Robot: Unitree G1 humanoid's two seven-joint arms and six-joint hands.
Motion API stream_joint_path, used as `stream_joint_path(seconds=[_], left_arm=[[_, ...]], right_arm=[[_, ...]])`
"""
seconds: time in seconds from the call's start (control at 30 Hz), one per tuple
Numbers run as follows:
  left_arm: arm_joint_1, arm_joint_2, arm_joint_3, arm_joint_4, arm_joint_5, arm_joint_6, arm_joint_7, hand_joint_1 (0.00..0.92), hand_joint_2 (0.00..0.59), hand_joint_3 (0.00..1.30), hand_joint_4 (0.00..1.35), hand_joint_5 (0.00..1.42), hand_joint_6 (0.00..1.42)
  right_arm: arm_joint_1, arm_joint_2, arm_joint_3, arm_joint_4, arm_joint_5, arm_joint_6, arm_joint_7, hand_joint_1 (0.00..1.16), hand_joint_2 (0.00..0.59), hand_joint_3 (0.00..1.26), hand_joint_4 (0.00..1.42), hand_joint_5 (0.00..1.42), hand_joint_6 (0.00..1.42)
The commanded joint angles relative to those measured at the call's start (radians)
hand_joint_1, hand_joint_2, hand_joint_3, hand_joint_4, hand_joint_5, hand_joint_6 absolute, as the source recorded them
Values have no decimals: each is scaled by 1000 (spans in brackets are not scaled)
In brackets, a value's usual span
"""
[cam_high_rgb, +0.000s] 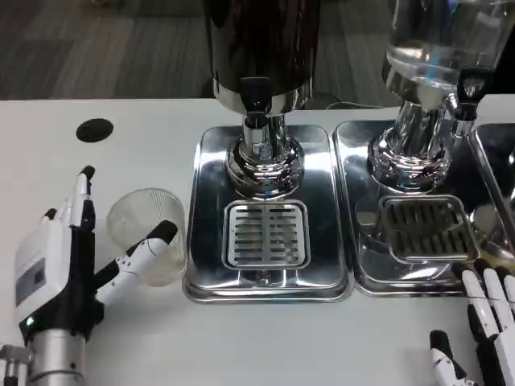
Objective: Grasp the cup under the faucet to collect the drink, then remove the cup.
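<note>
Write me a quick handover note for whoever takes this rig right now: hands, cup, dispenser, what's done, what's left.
Left hand: open, fingers spread, thumb reaching toward the clear plastic cup; whether it touches is unclear, and there is no grip yet.
Right hand: at the lower right edge, fingers apart, holding nothing.
Cup: upright on the white table, left of the left drip tray, looks empty.
Faucet of the dark dispenser: over the grate, nothing under it.
Done: approach only.
Left: grasp cup, place under faucet, fill, remove.

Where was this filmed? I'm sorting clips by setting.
Probably an office or lab drink station: two beverage dispensers, a dark one and a clear one, stand on steel drip trays on a white table, with grey carpet behind.
</note>
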Motion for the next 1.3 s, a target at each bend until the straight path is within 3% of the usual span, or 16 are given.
stream_joint_path(seconds=[0.03,0.43,0.8,0.9,1.13,1.3], left_arm=[[-19,13,-16,17,21,34,-27,0,5,18,0,89,49],[-42,32,-40,18,42,99,-78,51,32,127,0,154,148],[-65,35,-54,16,45,107,-73,85,44,183,102,353,373],[-69,31,-56,26,44,100,-60,120,56,236,184,458,486],[-65,24,-64,36,53,98,-36,234,88,503,446,824,1101],[-63,18,-68,27,67,125,-20,315,112,596,545,944,1280]], right_arm=[[-1,-2,-1,12,6,-11,-12,0,405,55,0,0,0],[3,2,-4,-24,11,-39,-16,0,403,73,0,0,0],[16,-1,-9,-12,19,-56,-19,0,412,110,0,0,0],[19,-2,-13,-9,22,-66,-21,0,413,126,0,0,1],[18,-3,-19,2,27,-82,-23,0,415,152,0,0,23],[17,-1,-18,-2,25,-87,-22,0,415,154,0,0,28]])
